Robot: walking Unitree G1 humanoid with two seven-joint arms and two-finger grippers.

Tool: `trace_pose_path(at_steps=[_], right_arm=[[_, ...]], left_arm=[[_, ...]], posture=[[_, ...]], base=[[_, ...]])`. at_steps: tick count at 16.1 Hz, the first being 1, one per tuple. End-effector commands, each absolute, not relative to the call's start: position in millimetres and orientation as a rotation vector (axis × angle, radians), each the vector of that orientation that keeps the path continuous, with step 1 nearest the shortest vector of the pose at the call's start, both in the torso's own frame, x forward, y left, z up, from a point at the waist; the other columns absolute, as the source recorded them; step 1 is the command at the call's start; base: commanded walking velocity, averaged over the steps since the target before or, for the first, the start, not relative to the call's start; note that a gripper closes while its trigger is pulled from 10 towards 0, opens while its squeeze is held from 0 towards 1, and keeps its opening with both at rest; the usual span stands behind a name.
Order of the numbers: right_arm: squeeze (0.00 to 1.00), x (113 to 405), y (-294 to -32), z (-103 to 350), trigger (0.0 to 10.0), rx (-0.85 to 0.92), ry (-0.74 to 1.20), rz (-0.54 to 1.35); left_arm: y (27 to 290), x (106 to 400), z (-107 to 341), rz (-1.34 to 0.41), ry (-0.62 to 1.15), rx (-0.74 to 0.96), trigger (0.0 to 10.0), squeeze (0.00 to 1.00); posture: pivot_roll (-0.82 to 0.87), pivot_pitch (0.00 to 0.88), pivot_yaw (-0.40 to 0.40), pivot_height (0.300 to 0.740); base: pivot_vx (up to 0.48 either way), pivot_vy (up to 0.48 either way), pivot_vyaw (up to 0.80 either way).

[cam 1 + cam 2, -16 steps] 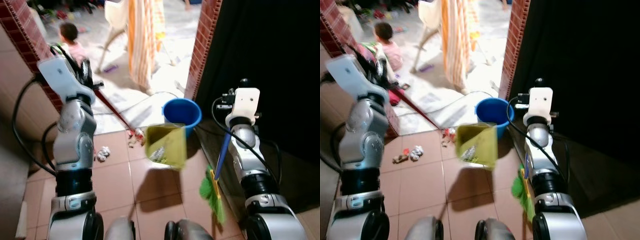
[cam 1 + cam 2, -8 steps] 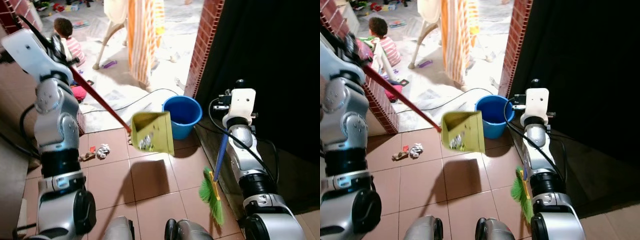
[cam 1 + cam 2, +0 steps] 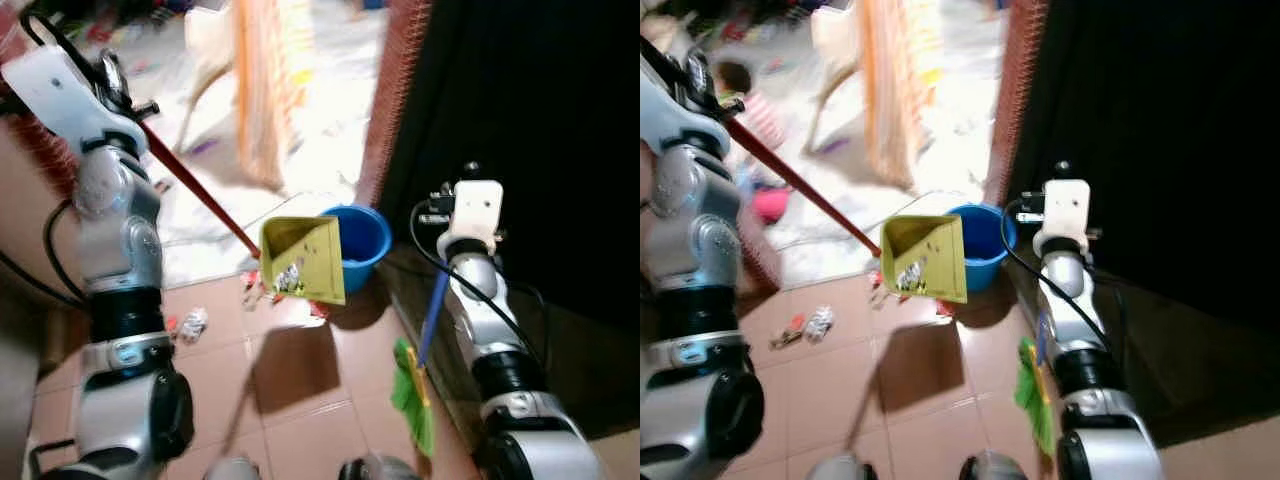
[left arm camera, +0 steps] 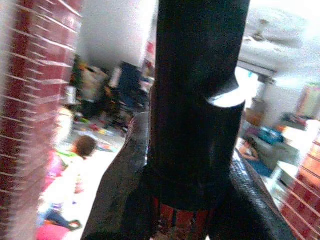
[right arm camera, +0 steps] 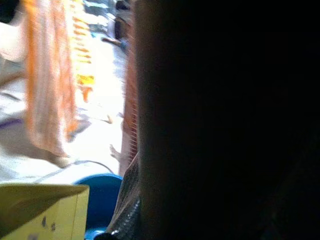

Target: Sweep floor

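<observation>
My left gripper is raised at the upper left, shut on the dustpan's red handle. In the left wrist view the handle's black end sits between the fingers. The yellow dustpan hangs tilted in the air with bits of litter in it, its right edge in front of the blue bucket. My right gripper is shut on the broom's blue handle. The green bristles hang near the tile floor.
Litter lies on the tiles and below the dustpan. A red brick pillar and a dark wall stand on the right. Beyond the doorway are an orange striped cloth, a seated child and a cable.
My left arm has risen, lifting the dustpan and carrying it left and up by the bucket. The whole view has shifted and blurred. The right arm keeps the broom.
</observation>
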State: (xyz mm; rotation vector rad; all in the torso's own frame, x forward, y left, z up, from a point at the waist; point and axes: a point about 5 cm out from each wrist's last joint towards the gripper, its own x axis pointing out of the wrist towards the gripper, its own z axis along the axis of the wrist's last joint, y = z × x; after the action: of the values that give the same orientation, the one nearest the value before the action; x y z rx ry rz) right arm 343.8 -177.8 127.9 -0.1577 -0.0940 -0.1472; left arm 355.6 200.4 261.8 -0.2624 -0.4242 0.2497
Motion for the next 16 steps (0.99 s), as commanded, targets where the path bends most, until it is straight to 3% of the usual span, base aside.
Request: trace_pose_path(at_steps=[1, 7, 16], right_arm=[[0.00, 346, -176, 137, 10.0, -0.172, -0.126, -0.135], [0.00, 345, -173, 135, 10.0, -0.169, -0.121, -0.118], [0.00, 344, -171, 135, 10.0, -0.163, -0.119, -0.106]], left_arm=[[199, 354, 280, 0.239, -0.510, -0.288, 10.0, 0.00], [204, 356, 277, 0.279, -0.508, -0.274, 10.0, 0.00], [207, 355, 299, 0.314, -0.598, -0.194, 10.0, 0.00]], posture=[[0.00, 0.070, -0.009, 0.740], [0.00, 0.071, -0.011, 0.740], [0.00, 0.077, -0.011, 0.740]], base=[[0.480, 0.000, 0.00], [0.464, 0.000, 0.00], [0.371, 0.304, 0.00]])
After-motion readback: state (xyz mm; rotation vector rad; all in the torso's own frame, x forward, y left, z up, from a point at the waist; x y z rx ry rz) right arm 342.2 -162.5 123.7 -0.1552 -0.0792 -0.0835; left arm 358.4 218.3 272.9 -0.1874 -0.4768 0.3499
